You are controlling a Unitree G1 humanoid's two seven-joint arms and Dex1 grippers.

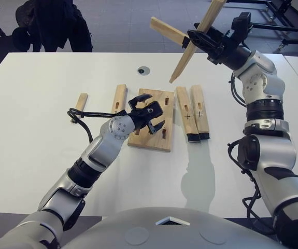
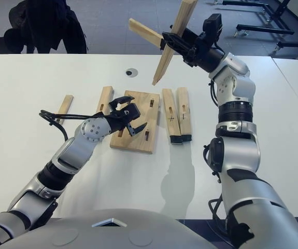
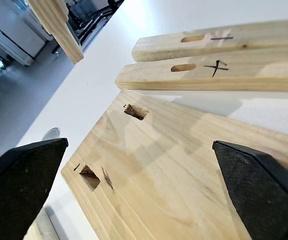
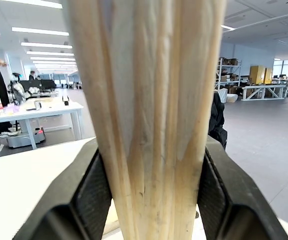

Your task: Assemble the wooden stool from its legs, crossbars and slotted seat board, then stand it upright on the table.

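Note:
The slotted seat board (image 1: 161,136) lies flat at the table's middle. My left gripper (image 1: 147,115) hovers open just over it, and its dark fingertips (image 3: 18,185) flank the board (image 3: 184,170) in the left wrist view. My right gripper (image 1: 197,40) is raised above the table's far side, shut on a leg (image 1: 182,62) that has a crossbar (image 1: 165,29) stuck through it like a cross. That leg (image 4: 149,100) sits between the pads (image 4: 83,200). Two legs (image 1: 186,119) (image 1: 200,116) lie side by side right of the board. A further leg (image 1: 119,98) and a short crossbar (image 1: 80,101) lie to its left.
A round cable grommet (image 1: 143,70) sits in the white table (image 1: 34,145) behind the board. Black office chairs (image 1: 55,23) stand past the far edge. A black cable (image 1: 84,116) loops beside my left forearm.

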